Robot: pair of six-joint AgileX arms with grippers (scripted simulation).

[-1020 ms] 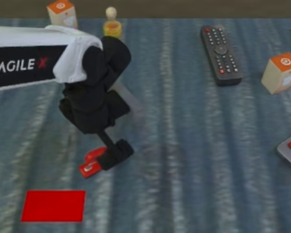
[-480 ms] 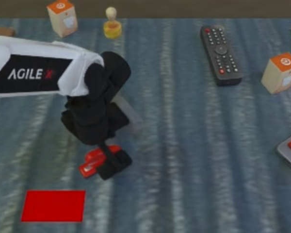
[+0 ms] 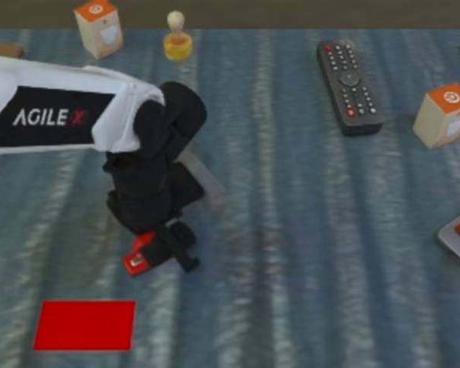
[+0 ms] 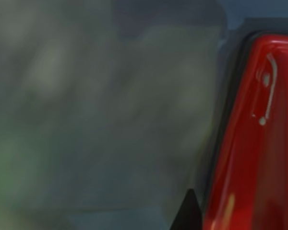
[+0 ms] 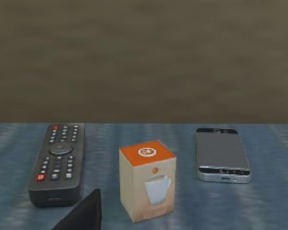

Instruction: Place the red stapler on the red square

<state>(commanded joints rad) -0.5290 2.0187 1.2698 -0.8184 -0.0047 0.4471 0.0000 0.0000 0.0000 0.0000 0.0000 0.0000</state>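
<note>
The left claw (image 3: 167, 247) sits low over the small glossy red stapler (image 3: 140, 255), its black fingers straddling the stapler's right end; whether they grip it I cannot tell. The stapler lies on the blue table (image 3: 307, 230), just beyond the flat bright red square (image 3: 84, 325), apart from it.

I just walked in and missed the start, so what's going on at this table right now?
The left gripper is down on the red stapler near the table's left side, closing in to pick it up. The stapler is not yet on the red square, which lies apart from it, nearer the front edge. The right arm is out of the top view, its camera facing a remote, a box and a phone.
</note>
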